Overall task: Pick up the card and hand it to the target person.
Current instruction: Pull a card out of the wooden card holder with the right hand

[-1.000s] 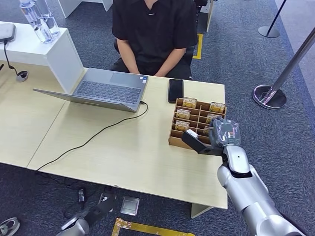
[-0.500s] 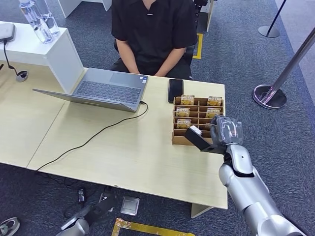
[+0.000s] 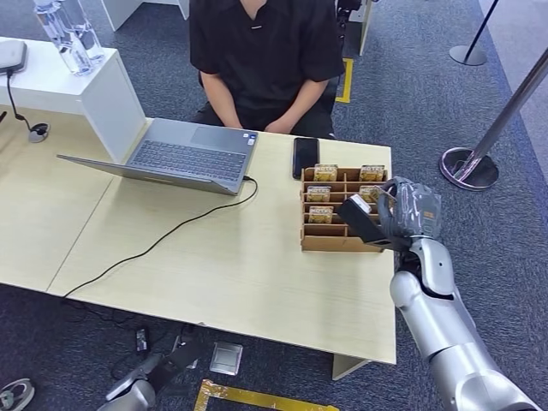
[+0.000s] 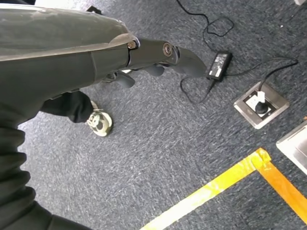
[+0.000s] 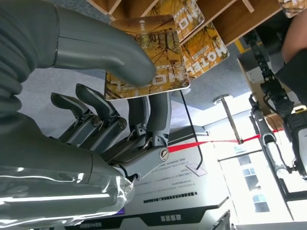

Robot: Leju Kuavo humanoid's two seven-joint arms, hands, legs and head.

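- Head view: right hand (image 3: 404, 210) sits over the 3 o'clock end of the wooden card box (image 3: 323, 244), which stands at the table's (image 3: 213, 274) 2 o'clock corner area.
- Right wrist view: the card (image 5: 147, 57), orange-yellow with a tree print, is pinched between the thick thumb on one face and darker fingers (image 5: 159, 115) on the other. Hand is clamped on the card. The head view does not resolve this grip; there the hand covers most of the card.
- Right wrist view: more cards of the same print (image 5: 204, 48) stand in the box compartments just beyond the held one; the held card is close to them, and contact cannot be judged.
- Head view: person in a black shirt (image 3: 265, 51) is seated at 12 o'clock across the table, hands low at the table edge.
- Head view: black phone (image 3: 305, 157) lies flat just at 11 o'clock of the box; open laptop (image 3: 187, 154) is at 9 o'clock of the phone, with a black cable (image 3: 162, 240) running off toward 7 o'clock.
- Left wrist view: left hand (image 4: 159, 60) hangs over grey carpet, fingers extended and holding nothing.
- Left wrist view: a power adapter (image 4: 218, 64), a floor socket (image 4: 260, 103) and yellow floor tape (image 4: 224, 179) lie on the carpet below it.
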